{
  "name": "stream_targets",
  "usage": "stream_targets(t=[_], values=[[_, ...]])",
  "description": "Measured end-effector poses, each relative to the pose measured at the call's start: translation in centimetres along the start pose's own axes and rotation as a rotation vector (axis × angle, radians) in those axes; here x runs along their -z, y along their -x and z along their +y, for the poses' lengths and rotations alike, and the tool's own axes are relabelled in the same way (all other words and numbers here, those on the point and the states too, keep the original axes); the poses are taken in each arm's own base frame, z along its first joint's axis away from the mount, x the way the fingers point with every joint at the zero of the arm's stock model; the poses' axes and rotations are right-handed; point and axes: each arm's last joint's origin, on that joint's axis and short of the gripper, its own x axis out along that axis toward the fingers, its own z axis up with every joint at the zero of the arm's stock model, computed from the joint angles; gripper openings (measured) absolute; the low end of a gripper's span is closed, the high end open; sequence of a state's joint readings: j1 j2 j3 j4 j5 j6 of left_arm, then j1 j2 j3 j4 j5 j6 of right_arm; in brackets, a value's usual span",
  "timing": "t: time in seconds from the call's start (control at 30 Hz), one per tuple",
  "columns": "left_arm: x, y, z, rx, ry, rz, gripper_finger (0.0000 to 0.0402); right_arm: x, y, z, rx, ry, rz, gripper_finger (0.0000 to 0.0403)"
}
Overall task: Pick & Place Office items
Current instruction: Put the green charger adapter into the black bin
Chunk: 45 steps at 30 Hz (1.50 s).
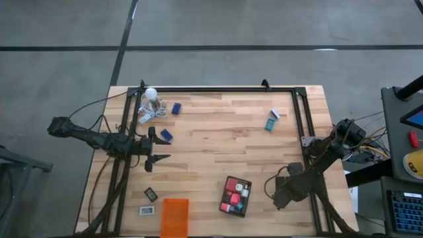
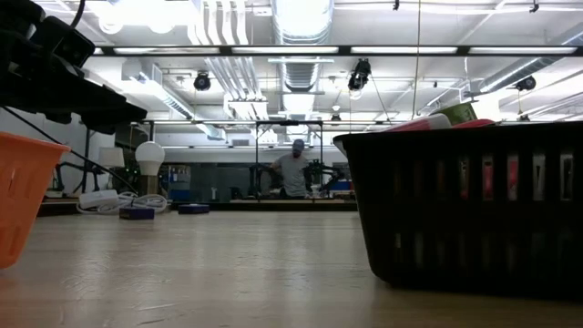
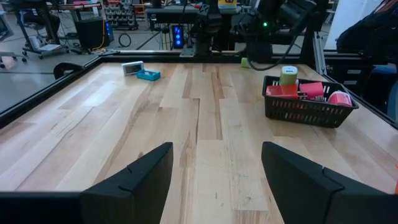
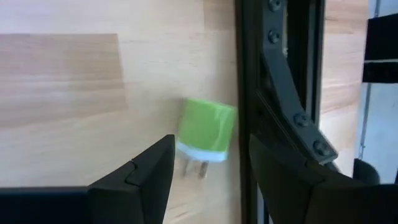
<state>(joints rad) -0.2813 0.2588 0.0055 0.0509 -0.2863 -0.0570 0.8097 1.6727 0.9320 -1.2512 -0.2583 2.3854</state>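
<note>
From above I see the left gripper (image 1: 160, 147) over the left side of the light wooden table (image 1: 218, 152) with its 2 fingers apart and holding nothing, near 2 dark blue blocks (image 1: 166, 135), while the black mesh basket (image 1: 236, 196) with red and pink items sits at the front. In the low view this basket (image 2: 474, 205) stands close at the right and the orange plastic tray (image 2: 23, 191) at the left. In the right wrist view the right gripper (image 4: 208, 165) has its fingers apart just above a small green-and-white plug (image 4: 205, 130) beside the black frame rail (image 4: 273, 93), not holding it.
</note>
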Motion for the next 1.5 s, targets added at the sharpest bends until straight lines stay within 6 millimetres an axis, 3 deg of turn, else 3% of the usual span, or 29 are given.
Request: stream_targets(t=[0.6, 0.8, 1.1, 1.5], values=[[0.0, 0.0, 0.0, 0.0, 0.0, 0.0, 0.0252, -0.6, -2.9, 0.4, -0.01, 0.008, 0.028, 0.0203], [0.0, 0.0, 0.0, 0.0, 0.0, 0.0, 0.0252, -0.6, -2.9, 0.4, -0.014, 0.016, 0.031, 0.0196], [0.0, 0.0, 0.0, 0.0, 0.0, 0.0, 0.0252, -0.6, -2.9, 0.4, -0.012, 0.042, 0.031, 0.0133], [0.0, 0.0, 0.0, 0.0, 0.0, 0.0, 0.0253, -0.2, -2.3, 0.6, -0.039, 0.052, 0.052, 0.0143]])
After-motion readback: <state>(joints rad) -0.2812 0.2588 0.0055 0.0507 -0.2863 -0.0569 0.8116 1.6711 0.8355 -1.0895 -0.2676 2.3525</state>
